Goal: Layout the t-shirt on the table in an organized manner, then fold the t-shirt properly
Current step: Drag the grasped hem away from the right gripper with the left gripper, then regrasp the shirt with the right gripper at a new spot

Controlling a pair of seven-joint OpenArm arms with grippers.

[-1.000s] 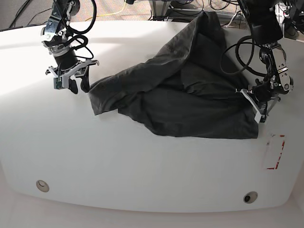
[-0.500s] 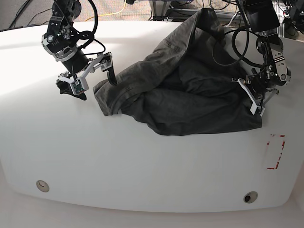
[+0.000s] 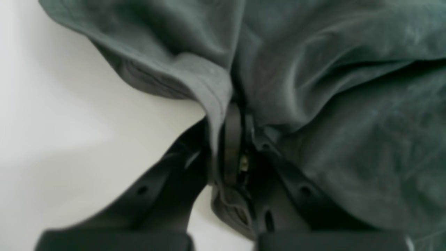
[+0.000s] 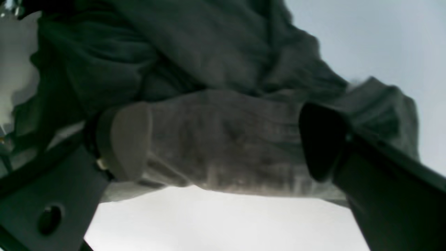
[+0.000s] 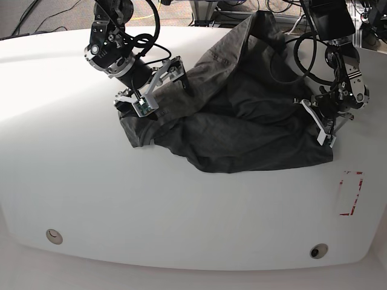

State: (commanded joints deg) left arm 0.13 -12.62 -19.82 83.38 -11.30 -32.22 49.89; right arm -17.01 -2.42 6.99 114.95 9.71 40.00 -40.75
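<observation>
Base view: t-shirt (image 5: 242, 115) heaped and rumpled on table (image 5: 181, 217), spread from 12 o'clock toward 3 o'clock of centre. Right tool (image 5: 154, 96) at about 10 o'clock, spread wide over a bunched sleeve edge, one finger on each side of the fold, not closed on it. Left tool (image 5: 323, 124) at 3 o'clock, clamped tight on the t-shirt hem, cloth pinched between black fingers (image 3: 231, 139). Red dashed mark (image 5: 351, 193) at 4 o'clock, apart from cloth. Two grommet holes (image 5: 318, 250) along 6 o'clock edge.
</observation>
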